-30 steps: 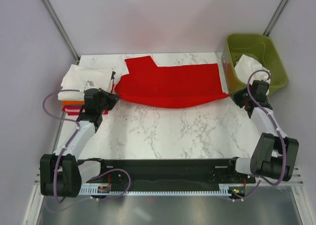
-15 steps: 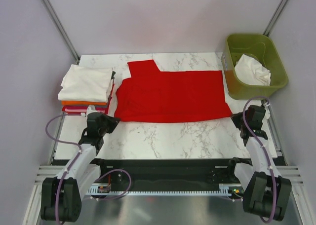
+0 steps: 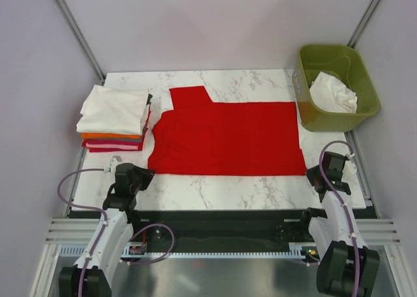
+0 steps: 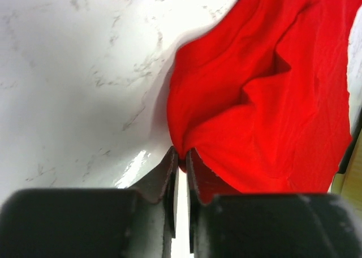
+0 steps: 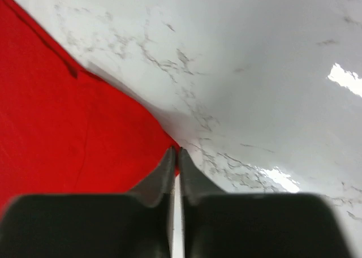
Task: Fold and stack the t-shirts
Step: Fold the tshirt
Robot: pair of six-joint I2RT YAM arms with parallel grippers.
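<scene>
Red t-shirt (image 3: 228, 137) lies spread flat on the marble bench (image 3: 247, 189), between the folded stack (image 3: 114, 114) and the green bin (image 3: 329, 48). We clamp our left pincer (image 4: 181, 159) on its near left corner and our right pincer (image 5: 176, 156) on its near right corner, both closed on cloth.

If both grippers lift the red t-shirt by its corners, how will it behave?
Probably floppy: the red t-shirt creases near the left gripper. Between it and the right gripper, the middle would likely sag. It lies thin and flat, so probably light.
</scene>
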